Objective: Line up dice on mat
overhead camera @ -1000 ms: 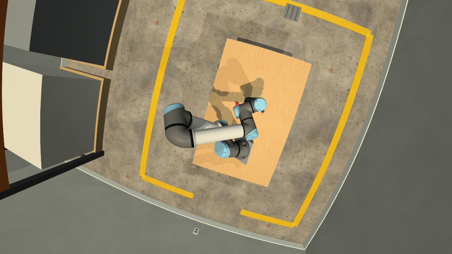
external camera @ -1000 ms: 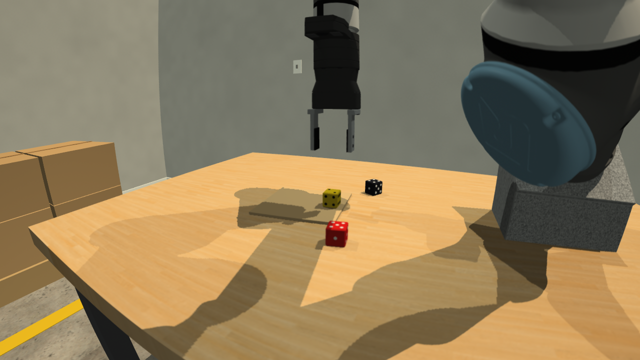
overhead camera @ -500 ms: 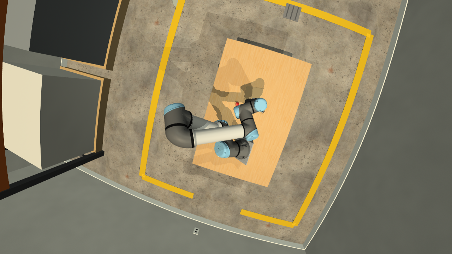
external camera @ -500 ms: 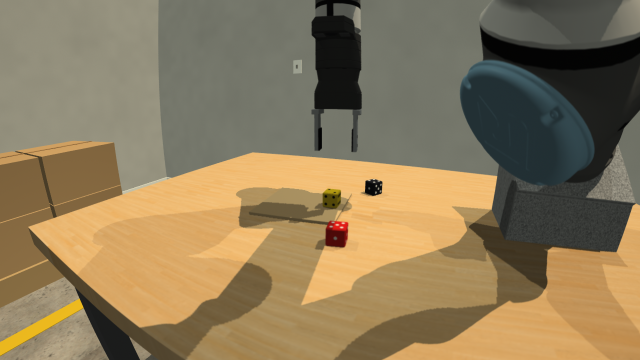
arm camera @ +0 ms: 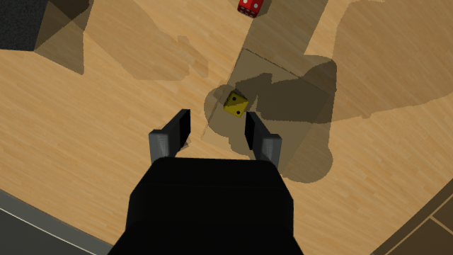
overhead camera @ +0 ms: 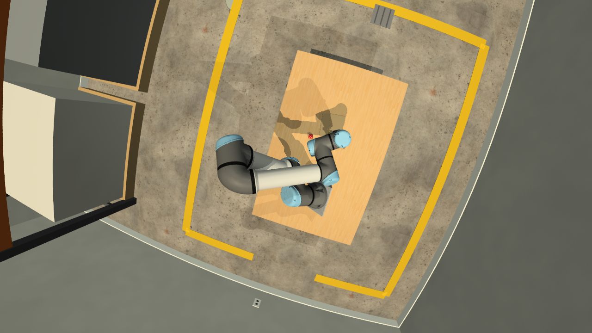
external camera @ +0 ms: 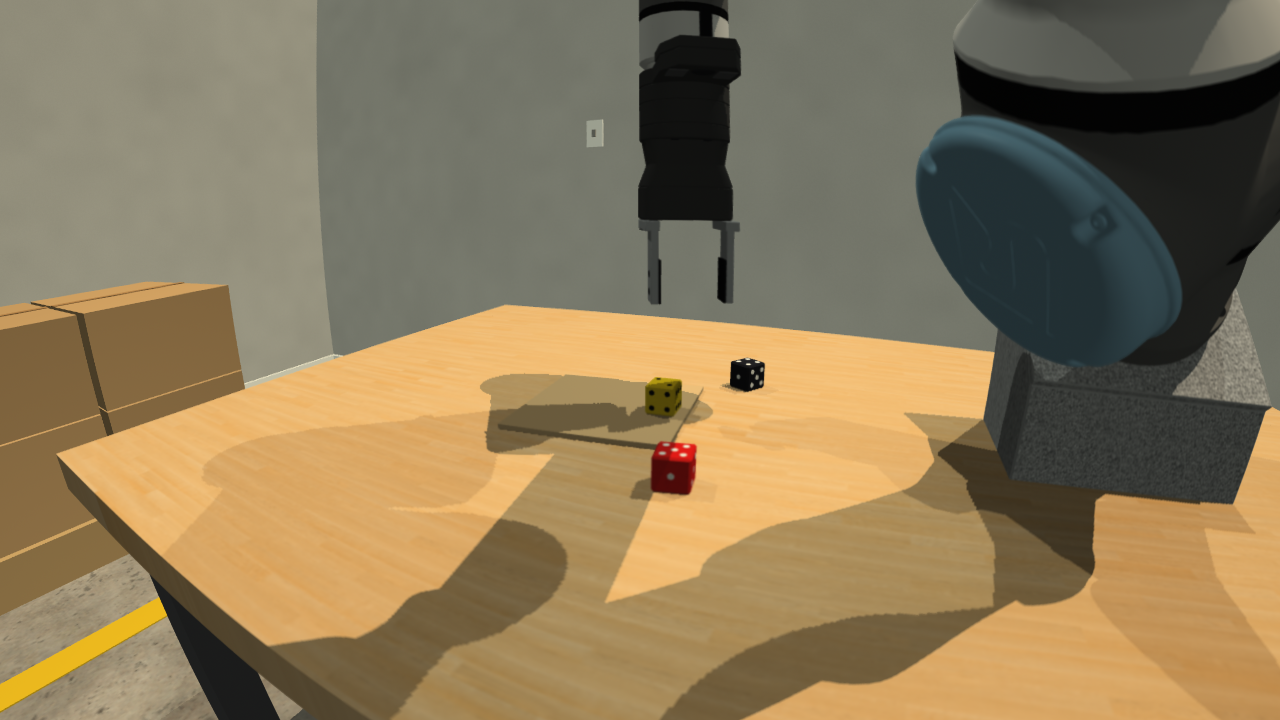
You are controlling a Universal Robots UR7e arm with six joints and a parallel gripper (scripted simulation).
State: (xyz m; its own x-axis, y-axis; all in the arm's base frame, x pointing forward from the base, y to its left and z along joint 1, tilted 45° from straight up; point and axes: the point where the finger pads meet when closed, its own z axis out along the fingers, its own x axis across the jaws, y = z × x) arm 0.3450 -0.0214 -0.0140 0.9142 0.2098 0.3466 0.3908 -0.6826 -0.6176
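A thin tan mat (external camera: 599,416) lies flat on the wooden table; it also shows in the wrist view (arm camera: 272,113). A yellow die (external camera: 663,396) stands on the mat near the middle of the edge towards the base, showing two pips on top in the wrist view (arm camera: 236,104). A red die (external camera: 673,466) with four pips on top stands on the table just off the mat's edge; it also shows in the wrist view (arm camera: 250,7) and from above (overhead camera: 310,136). A black die (external camera: 746,374) stands on the table beyond the mat. My gripper (external camera: 689,264) hangs open and empty high above the table, between the yellow and black dice; its fingers show in the wrist view (arm camera: 215,129).
The robot's grey base block (external camera: 1127,420) stands at the right of the table. Cardboard boxes (external camera: 98,376) are stacked off the table at the left. The arm's elbow (overhead camera: 233,165) reaches out past the table's left edge.
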